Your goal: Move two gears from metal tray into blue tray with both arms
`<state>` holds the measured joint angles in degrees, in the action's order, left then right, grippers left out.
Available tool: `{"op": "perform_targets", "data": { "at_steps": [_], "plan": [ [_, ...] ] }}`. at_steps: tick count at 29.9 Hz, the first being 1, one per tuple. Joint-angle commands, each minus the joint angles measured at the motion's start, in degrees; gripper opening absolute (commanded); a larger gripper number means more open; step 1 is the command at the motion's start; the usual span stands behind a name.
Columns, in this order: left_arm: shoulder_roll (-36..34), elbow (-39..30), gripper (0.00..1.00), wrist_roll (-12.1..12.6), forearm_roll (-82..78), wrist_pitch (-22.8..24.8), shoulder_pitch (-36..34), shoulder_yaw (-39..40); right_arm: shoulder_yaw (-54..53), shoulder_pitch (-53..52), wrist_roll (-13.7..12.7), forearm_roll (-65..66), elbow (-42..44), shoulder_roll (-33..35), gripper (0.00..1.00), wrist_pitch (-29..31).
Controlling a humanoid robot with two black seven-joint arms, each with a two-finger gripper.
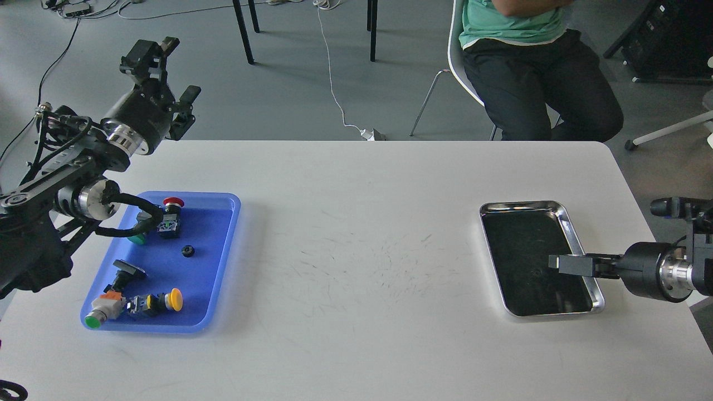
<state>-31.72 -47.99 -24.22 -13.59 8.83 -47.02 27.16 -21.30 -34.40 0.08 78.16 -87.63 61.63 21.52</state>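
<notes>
The blue tray (223,262) lies at the table's left. One tiny black gear (188,251) lies on its floor near the middle. The metal tray (523,205) lies at the right. On its dark floor a faint round mark (537,272) shows by my right gripper's tip; I cannot tell whether it is a gear. My right gripper (558,264) reaches in from the right, low over the metal tray's right part, seen edge-on as one bar. My left gripper (179,67) is raised beyond the table's far left corner, open and empty.
Several coloured-cap push-button switches lie in the blue tray: red (173,201), green (136,239), yellow (175,299), green (93,321). A seated person (535,67) is beyond the far edge. My left arm's cable loop (133,220) hangs over the blue tray's far left corner.
</notes>
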Motion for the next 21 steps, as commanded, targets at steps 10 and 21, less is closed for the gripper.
{"op": "perform_targets", "data": {
  "at_steps": [10, 21],
  "plan": [
    [-0.88, -0.43, 0.98, -0.21, 0.06, 0.04, 0.00, 0.00, 6.09, -3.57, -0.08, 0.33, 6.50, -7.40, 0.97, -0.07],
    [-0.79, -0.61, 0.98, -0.21, 0.06, 0.04, 0.00, 0.09, 15.84, -11.65, -0.08, -0.38, 9.06, -10.66, 0.87, 0.37]
  ]
}}
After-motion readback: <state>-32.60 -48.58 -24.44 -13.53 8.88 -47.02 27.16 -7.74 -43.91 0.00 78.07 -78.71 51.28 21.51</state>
